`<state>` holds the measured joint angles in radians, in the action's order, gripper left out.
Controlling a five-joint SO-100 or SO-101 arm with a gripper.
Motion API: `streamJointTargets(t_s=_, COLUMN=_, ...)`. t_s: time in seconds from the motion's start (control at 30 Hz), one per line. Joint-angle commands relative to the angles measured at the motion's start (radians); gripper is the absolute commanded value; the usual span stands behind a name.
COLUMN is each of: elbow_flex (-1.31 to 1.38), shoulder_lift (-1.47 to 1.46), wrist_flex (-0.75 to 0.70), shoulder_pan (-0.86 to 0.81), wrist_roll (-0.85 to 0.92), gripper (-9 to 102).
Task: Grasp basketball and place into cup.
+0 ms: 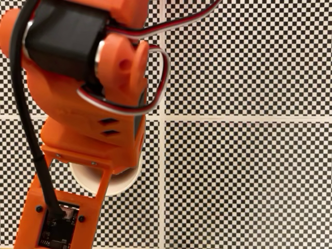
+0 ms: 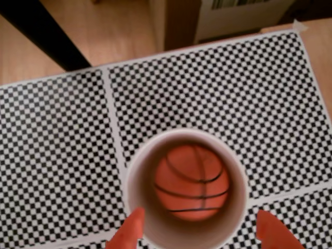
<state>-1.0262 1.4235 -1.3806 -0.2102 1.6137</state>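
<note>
In the wrist view the basketball [image 2: 192, 181], orange-brown with thin black seams, lies at the bottom of the cream-white cup [image 2: 136, 192]. I look straight down into the cup's mouth. My gripper [image 2: 202, 236] is open, and its two orange fingertips [image 2: 129, 233] flank the near side of the rim with nothing between them. In the fixed view the orange arm [image 1: 88, 119] hangs over the cup [image 1: 116, 182], of which just a white arc of rim shows. The ball is hidden there.
The cup stands on black-and-white checkerboard mats [image 2: 233, 88] split by white seams [image 1: 165, 124]. In the wrist view the mat's far edge meets a wooden floor [image 2: 114, 31], with a dark table leg [image 2: 46, 36] and a cardboard box [image 2: 228, 15] beyond.
</note>
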Motion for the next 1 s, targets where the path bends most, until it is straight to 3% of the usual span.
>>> streamJointTargets(t_s=0.0, elbow_flex=0.052, shoulder_lift=0.002, wrist_flex=0.017, shoulder_pan=0.008, wrist_roll=-0.009, gripper=27)
streamJointTargets(t_s=0.4, elbow_flex=0.026, shoulder_lift=0.064, wrist_flex=-0.028, shoulder_pan=0.012, wrist_roll=-0.006, gripper=23)
streamJointTargets(t_s=0.97, elbow_flex=-0.555, shoulder_lift=0.696, wrist_flex=-0.026, shoulder_pan=0.11, wrist_roll=0.002, gripper=18)
